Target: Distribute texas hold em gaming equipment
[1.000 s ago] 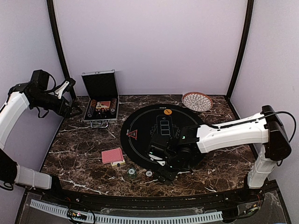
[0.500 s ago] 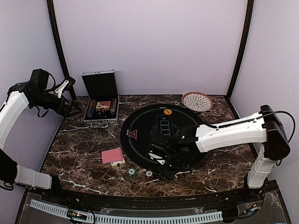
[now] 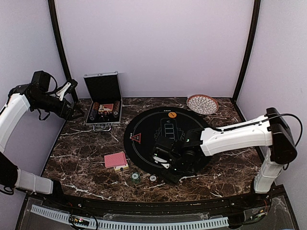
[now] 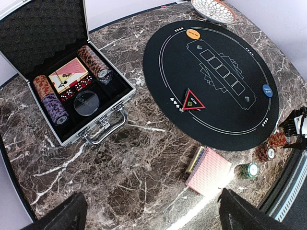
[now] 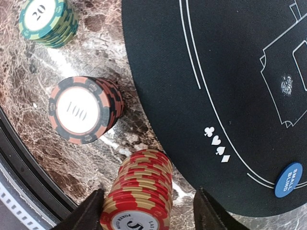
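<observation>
A red-and-cream poker chip stack (image 5: 139,191) stands on the marble just off the black round mat (image 5: 216,72). My right gripper (image 5: 148,211) is open around it: the left finger is at the stack's side and the right finger is still a gap away. Nearby stand a black-and-orange "100" stack (image 5: 81,110) and a green "20" stack (image 5: 48,21). The red-backed card deck (image 3: 115,160) lies left of them. A red-edged triangle marker (image 3: 136,138), an orange chip (image 3: 172,115) and a blue chip (image 5: 288,179) lie on the mat. My left gripper (image 4: 153,215) hangs open, high over the table's left side.
An open silver case (image 4: 72,81) at the back left holds chip rolls, cards and dice. A woven patterned dish (image 3: 202,104) sits at the back right. The table's front rim (image 5: 29,163) runs close beside the chip stacks.
My right gripper's jaws have narrowed around the red-and-cream stack, and the arm has edged slightly left. The left arm has not moved.
</observation>
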Tool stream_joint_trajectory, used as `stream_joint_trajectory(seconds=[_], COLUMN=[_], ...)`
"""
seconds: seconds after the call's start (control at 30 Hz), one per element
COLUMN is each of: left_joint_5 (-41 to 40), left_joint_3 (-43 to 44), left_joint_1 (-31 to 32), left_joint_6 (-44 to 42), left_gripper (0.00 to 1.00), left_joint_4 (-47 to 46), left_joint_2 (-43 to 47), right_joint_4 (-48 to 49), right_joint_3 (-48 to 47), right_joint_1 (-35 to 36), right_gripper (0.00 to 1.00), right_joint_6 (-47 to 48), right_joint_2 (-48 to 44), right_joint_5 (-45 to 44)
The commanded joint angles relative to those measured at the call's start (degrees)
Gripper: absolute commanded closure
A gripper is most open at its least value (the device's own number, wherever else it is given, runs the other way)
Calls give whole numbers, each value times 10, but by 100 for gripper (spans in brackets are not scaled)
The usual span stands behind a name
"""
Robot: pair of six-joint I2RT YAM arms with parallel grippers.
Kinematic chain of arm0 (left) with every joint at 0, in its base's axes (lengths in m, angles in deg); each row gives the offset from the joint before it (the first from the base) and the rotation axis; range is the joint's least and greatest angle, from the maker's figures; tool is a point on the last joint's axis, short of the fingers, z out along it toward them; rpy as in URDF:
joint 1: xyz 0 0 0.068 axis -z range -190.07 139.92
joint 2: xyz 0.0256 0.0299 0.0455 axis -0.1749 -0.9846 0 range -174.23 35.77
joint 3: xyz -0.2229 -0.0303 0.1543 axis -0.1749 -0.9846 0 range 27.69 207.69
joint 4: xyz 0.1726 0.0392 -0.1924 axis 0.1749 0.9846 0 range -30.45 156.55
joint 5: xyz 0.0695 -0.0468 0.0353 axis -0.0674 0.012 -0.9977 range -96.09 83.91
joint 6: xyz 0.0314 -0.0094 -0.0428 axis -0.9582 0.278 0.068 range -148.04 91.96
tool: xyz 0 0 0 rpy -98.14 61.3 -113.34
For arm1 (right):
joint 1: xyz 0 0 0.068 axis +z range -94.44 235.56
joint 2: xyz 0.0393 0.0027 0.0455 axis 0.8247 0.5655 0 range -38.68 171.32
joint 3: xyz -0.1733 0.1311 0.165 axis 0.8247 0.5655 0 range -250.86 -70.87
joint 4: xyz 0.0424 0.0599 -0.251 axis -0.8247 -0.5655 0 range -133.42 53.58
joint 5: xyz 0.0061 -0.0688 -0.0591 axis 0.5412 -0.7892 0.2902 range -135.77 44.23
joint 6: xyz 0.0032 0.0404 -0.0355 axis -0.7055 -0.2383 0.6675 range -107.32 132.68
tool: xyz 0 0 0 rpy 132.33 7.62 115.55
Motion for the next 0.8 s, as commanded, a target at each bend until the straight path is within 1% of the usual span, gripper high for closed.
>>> stream_joint_trajectory(seconds=[0.0,0.13,0.3,0.5,0.73,0.77], left_joint_5=[9,9,6,6,6,6], left_joint_3=[17,17,16,16,15,15], left_joint_1=[2,2,2,2,2,2], left_joint_6=[-5,-5,-6,-7,-6,-6], left_gripper=[1,1,1,1,1,1], left_joint_4=[10,9,9,9,8,9], left_joint_2=[0,-1,-1,0,2,3], right_joint_4=[11,12,10,1,-13,-17], right_joint_3=[3,2,0,-6,-20,-23], right_joint_1=[-6,-6,-7,-7,-8,-8], right_gripper=[41,52,63,74,82,85], right_joint_6=[-1,0,-1,-2,-5,-6], right_joint_2=[8,7,4,-3,-16,-16], right_joint_5=[5,7,11,18,23,24])
